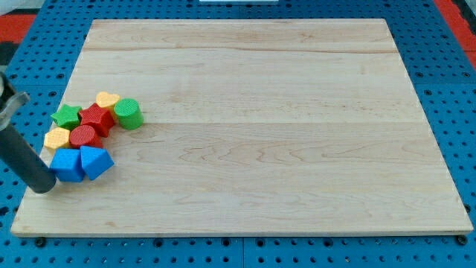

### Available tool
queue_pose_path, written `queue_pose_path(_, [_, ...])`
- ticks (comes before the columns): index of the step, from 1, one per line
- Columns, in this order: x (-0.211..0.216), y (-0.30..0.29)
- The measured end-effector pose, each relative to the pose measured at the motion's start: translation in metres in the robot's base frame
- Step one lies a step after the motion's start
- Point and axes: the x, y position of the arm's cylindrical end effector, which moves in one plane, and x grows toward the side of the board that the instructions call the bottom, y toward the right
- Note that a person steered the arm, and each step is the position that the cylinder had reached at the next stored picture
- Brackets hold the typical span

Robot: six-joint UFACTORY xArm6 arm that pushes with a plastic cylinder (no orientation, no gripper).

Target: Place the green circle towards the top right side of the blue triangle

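Eight small coloured blocks sit bunched near the left edge of the pale wooden board (260,112), all in the single camera view. The green circle, a short ridged plastic cylinder (128,113), lies at the cluster's right end, touching or just beside the yellow heart (107,99) and the red star (97,117). Below them sit the red cylinder (84,136), the yellow hexagon-like block (56,138) and, at the view's left, the green star (67,115). At the bottom of the cluster the blue triangle, a chunky wedge-shaped block (97,160), rests against the blue cube (68,165).

My tip (44,186), the lower end of the dark rod, stands at the board's left edge, just left of and slightly below the blue cube and well apart from the green circle. It grasps nothing; it has no jaws and can only push.

The green circle already lies up and right of the blue triangle, with the red blocks between. It looks light and rigid, likely to slide easily and to roll off a glancing contact. I judge any push should meet its curved side squarely, through the centre, coming from the cluster's upper side to avoid dragging neighbours.
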Motion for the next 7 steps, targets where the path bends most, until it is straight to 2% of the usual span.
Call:
queue_pose_path(2, [0.014,0.019])
queue_pose_path(3, [0.023,0.067])
queue_pose_path(4, [0.006,0.174])
queue_pose_path(5, [-0.057,0.25])
queue_pose_path(6, [-0.143,0.248])
queue_pose_path(7, [-0.202,0.159])
